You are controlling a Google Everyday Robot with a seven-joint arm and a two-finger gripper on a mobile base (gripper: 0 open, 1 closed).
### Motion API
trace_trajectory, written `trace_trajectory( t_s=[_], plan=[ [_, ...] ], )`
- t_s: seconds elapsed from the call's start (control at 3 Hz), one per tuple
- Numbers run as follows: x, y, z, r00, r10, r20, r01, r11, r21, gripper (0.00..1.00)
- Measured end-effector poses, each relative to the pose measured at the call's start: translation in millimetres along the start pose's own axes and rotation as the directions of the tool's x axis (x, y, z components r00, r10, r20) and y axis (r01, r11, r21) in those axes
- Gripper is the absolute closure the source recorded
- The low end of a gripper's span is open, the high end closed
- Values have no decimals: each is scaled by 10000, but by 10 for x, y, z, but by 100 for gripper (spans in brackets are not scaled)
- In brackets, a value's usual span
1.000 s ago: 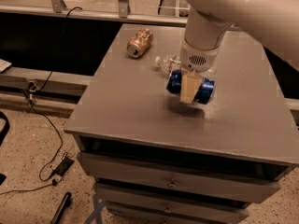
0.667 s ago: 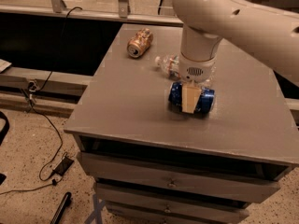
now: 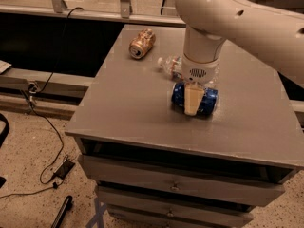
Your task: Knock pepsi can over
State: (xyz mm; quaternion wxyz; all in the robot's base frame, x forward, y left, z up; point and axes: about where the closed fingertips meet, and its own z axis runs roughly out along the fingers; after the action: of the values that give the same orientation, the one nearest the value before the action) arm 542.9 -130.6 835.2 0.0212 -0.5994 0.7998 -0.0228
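The pepsi can, dark blue, lies on its side on the grey table top, right of the middle. My gripper comes straight down from the white arm onto the can. Its beige tip covers the can's middle on the side facing the camera. The can's two ends show to the left and right of the tip.
A gold-brown can lies on its side at the table's back left. A clear plastic bottle lies just behind the gripper. The table's front edge is close below the can, with drawers under it. Cables lie on the floor at left.
The gripper has lowered the blue can onto the table top. The can is on its side in all frames. The other can and bottle have not moved.
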Motion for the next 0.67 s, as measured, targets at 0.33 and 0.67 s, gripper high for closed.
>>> trace_trajectory(
  t_s=[0.33,0.67],
  plan=[
    [-6,-4,2,10000,-5,22,5,10000,30,0],
    [-7,-3,1,10000,-11,27,11,10000,45,0]
  ],
)
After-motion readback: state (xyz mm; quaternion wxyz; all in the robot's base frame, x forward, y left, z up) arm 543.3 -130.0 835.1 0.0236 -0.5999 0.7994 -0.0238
